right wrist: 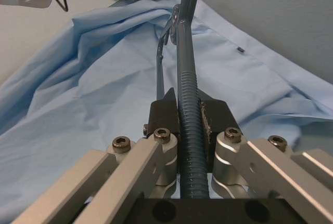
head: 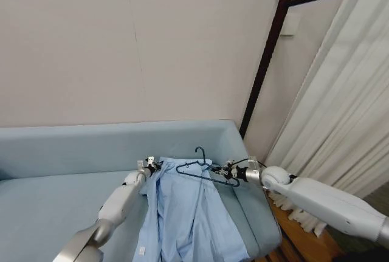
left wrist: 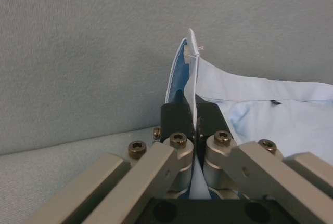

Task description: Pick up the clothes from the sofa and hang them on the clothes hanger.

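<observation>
Jaws: left gripper [left wrist: 188, 110] clenched on collar of pale blue cotton shirt [head: 188, 213]; right gripper [right wrist: 179, 110] clamped on dark blue ribbed hanger [right wrist: 186, 52] | shirt: right end of light blue fabric sofa [head: 48, 183], against backrest | step: likely seating hanger in collar | next: needs collar held spread

Wall [head: 121, 43], curtain [head: 340, 110] and floor [head: 290, 245]
A pale wall is behind. A white curtain hangs down to the brown floor.

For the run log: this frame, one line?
left gripper: shut on blue shirt | right gripper: shut on blue hanger | shirt on sofa
</observation>
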Robot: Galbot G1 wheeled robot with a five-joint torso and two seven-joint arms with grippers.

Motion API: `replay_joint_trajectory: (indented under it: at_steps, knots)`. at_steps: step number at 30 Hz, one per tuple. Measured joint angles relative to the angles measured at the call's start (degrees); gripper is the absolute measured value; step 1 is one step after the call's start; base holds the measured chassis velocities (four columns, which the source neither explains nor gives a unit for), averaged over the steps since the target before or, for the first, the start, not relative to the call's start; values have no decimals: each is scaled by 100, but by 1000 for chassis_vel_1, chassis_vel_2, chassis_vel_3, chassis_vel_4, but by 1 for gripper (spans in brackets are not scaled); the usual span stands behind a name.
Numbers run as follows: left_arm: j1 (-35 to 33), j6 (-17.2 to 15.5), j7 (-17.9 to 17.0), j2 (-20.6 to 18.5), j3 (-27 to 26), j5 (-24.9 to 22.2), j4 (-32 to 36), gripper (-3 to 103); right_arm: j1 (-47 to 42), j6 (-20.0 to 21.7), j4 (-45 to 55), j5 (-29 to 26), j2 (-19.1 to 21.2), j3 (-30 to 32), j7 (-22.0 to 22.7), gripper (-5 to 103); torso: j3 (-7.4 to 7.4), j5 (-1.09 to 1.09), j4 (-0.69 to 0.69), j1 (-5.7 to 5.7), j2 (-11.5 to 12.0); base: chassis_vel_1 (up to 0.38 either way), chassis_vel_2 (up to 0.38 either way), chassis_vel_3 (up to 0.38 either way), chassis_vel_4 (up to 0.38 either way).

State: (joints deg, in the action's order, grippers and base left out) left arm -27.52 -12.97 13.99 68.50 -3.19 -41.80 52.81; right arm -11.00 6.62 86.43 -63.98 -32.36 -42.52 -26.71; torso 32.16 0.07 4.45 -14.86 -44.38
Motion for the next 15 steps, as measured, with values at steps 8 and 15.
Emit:
replay_joint_trajectory:
  at_steps: [8, 15]
  knots:
    - [-323, -75, -167, -384, 193, 13, 814, 0, -356, -44, -611, 115, -851, 185, -95, 8, 0, 0, 1, 0, 0, 0, 0, 0, 0]
    - [-449, -75, -220, -586, 337, 126, 1072, 0, -446, -7, -684, -106, -1243, 282, -114, 8, 0, -1, 1, 0, 0, 0, 0, 0, 0]
